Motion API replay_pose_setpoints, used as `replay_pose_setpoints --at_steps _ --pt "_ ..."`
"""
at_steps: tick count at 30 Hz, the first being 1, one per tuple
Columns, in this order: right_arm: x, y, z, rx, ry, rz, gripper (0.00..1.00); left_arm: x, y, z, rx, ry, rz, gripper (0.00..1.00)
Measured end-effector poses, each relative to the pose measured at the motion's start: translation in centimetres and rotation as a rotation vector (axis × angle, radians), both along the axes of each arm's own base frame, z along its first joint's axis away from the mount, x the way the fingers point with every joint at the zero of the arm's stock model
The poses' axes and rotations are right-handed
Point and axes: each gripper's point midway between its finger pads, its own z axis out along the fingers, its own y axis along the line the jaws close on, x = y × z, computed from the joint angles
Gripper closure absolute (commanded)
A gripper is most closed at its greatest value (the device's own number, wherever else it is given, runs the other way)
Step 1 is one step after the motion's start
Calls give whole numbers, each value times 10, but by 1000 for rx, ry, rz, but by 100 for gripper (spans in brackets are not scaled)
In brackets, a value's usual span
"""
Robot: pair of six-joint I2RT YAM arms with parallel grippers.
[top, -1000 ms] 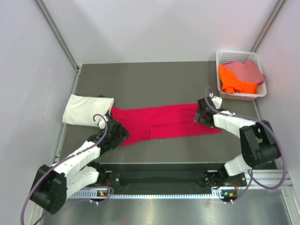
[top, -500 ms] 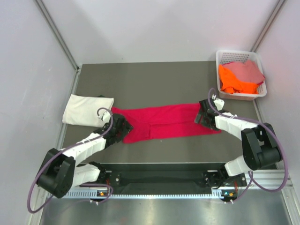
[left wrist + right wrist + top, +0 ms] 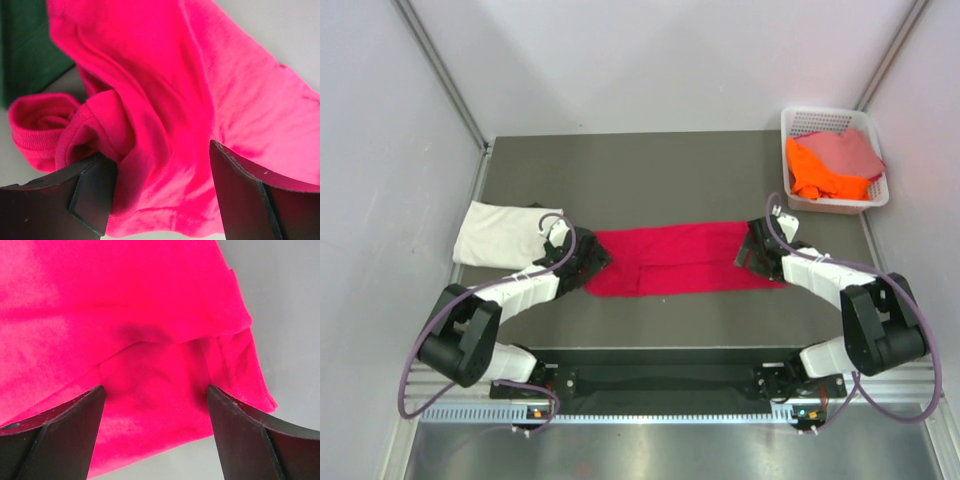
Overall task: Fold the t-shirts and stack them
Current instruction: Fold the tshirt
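Overhead and wrist views of a two-armed shirt-folding station. The crimson-red t-shirt [image 3: 680,258] lies on the dark table [image 3: 660,180] as a long band folded lengthwise, running left to right across the middle, with an arm at each of its short ends. The left hand [image 3: 588,262] sits low over the band's left end. In its wrist view the dark fingers [image 3: 90,195] stand spread wide, and bunched, rolled red cloth lies between them, with a thick fold resting against the inner face of one finger. The right hand [image 3: 752,250] sits over the band's right end. Its fingers [image 3: 60,435] are likewise spread wide, with smooth layered cloth lying flat in the gap and a stitched hem visible beside one finger. Neither hand is seen pinching the fabric. A cream-white t-shirt [image 3: 505,232], already folded into a compact rectangle, rests at the table's left edge, just beside the left arm. A white lattice basket [image 3: 817,120] stands at the far right corner, well apart from the red band. It holds an orange t-shirt [image 3: 812,178] and a dusty pink t-shirt [image 3: 848,150], both loosely heaped.
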Motion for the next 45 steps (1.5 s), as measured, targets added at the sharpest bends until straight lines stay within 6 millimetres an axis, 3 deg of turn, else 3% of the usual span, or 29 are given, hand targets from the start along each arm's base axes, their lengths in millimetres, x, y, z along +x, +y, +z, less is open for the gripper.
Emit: replay_pose_setpoints --at_steps 19,29,34,39,45 --pt "-16 4 1 37 9 16 17 9 4 1 14 -13 -5 24" --pt "-23 3 0 33 32 17 20 -11 17 -1 44 24 4 24" --pt "-27 6 0 19 42 39 22 -12 18 -1 42 17 5 27" --pt "-42 16 -2 11 63 94 23 -2 14 -3 39 1 3 36" --pt "-59 35 -4 -14 89 185 24 27 1 -4 53 2 -13 42"
